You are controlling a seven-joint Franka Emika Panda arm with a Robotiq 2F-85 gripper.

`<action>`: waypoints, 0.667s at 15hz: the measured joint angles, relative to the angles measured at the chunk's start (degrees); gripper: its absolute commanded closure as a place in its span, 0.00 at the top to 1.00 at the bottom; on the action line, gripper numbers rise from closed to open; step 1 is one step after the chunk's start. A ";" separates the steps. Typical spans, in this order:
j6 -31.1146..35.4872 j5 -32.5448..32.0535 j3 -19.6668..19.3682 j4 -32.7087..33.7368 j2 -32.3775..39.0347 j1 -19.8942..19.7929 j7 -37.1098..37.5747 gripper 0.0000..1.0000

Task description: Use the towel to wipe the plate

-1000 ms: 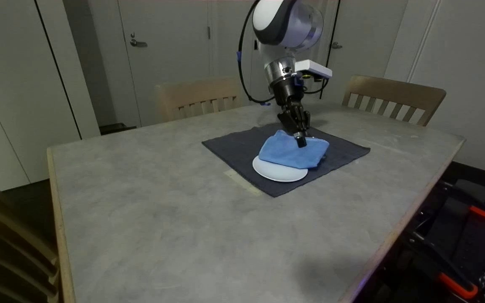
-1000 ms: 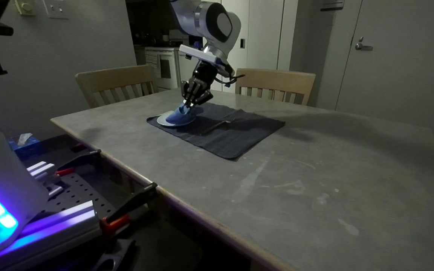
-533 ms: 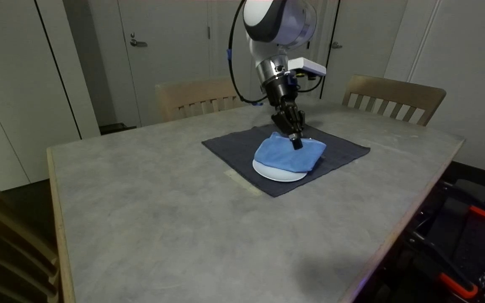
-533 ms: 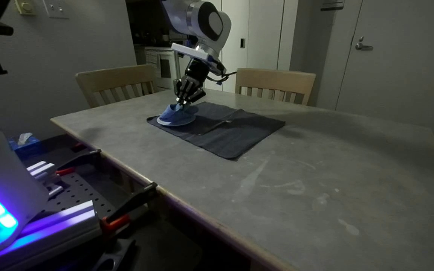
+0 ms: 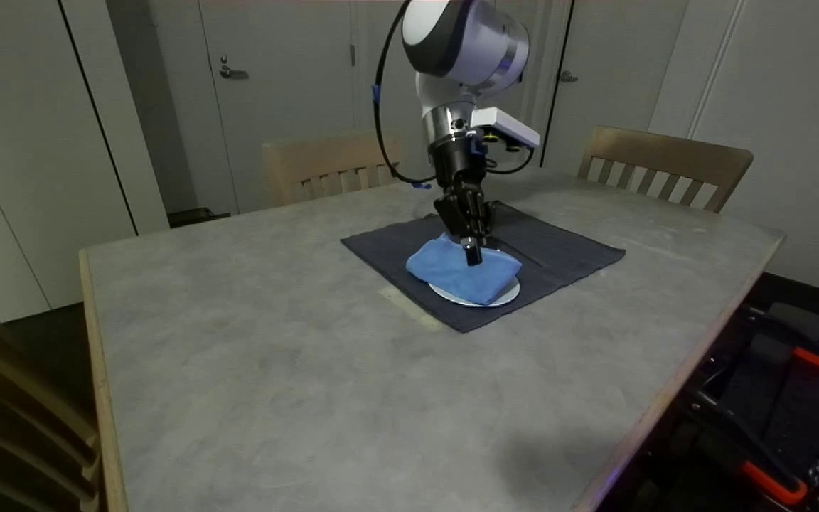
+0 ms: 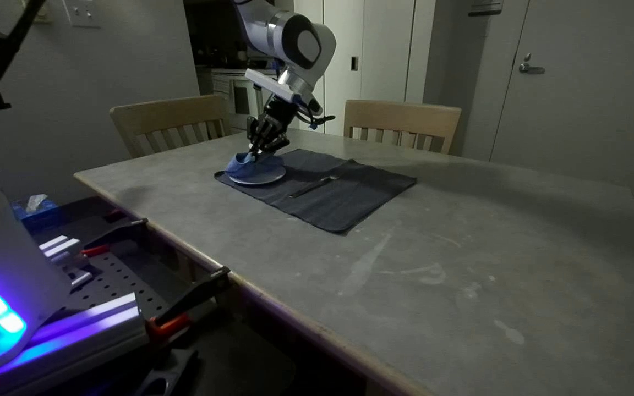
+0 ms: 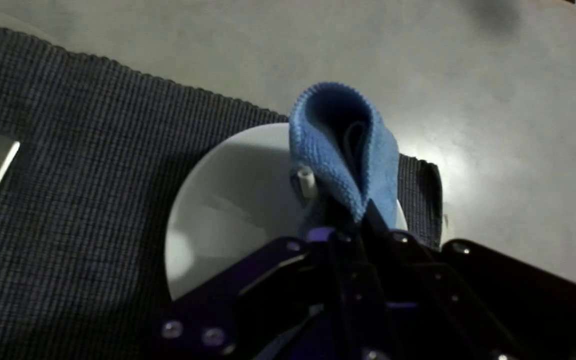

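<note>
The gripper [image 7: 359, 218] is clamped on the blue towel [image 7: 384, 170]: both fingers are drawn together with a fold of cloth pinched between the tips. In an exterior view, the gripper points down at a tilt below the robot arm [image 6: 306, 41]. The towel is positioned over the white plate [image 7: 223, 210] and covers part of its face. In the wrist view, the cloth forms a hollow loop ahead of the fingertips; the loop extends past the plate rim, and a narrow strip of the plate shows to the right of the cloth. The plate face to the left of the towel is exposed. Whether the full underside of the towel touches the plate cannot be determined. A small pale tube-shaped piece [image 7: 307, 183] shows against the towel; its identity is unclear. The plate rests flat on the dark placemat [image 5: 573, 249], near one corner. A metal utensil [image 6: 312, 187] lies on the placemat, apart from the plate; its type cannot be confirmed. The placemat lies flat on the grey table [image 5: 274, 341]. In both exterior views, wooden chairs [image 5: 669, 155] stand at the table edge. A black clamp [image 6: 193, 297] with an orange handle is located at the table edge near the robot base [image 6: 11, 236].
</note>
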 measured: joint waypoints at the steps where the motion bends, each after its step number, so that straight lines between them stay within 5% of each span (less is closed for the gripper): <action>1: -0.27 0.16 0.05 0.02 0.13 0.01 -0.05 0.02; 5: -0.31 -0.06 -1.40 -0.30 1.08 0.01 2.22 0.02; 10: 7.92 -0.18 -3.38 -2.00 0.23 -0.05 4.42 0.02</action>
